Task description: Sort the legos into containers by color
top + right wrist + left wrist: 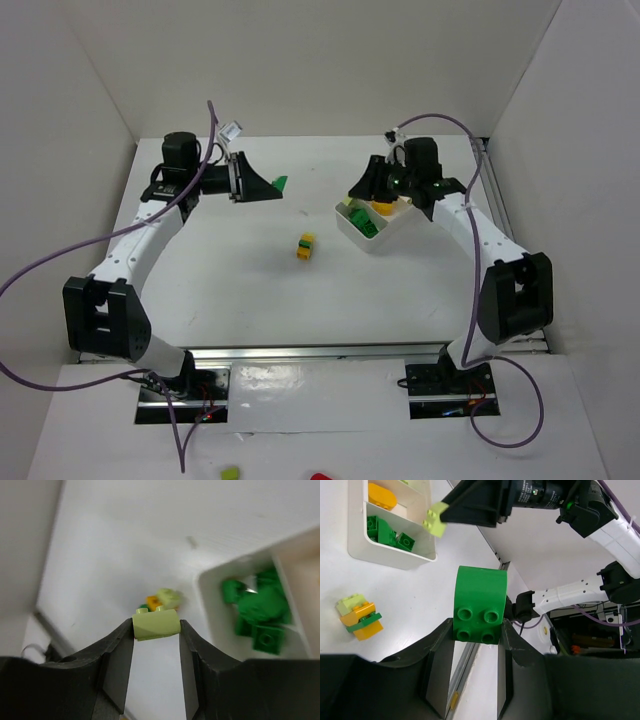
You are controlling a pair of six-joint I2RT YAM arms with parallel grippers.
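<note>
Legos (257, 607) partly fill the tray (202, 587); a pale yellow-green brick (156, 624), pinched in the right gripper (156, 630), hangs at its edge — seemingly awaiting its colour's compartment — while the left gripper (477, 635) clamps a green brick (479, 611); a mixed stack (306, 245) sits mid-table.

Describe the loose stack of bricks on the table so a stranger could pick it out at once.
Start at the white table, then find the white tray on its right side. Left of the tray, near the table's middle, sits a small stack of bricks. Unlike the single-colour bricks in the tray, it mixes pale green, orange-yellow and dark green layers.
</note>
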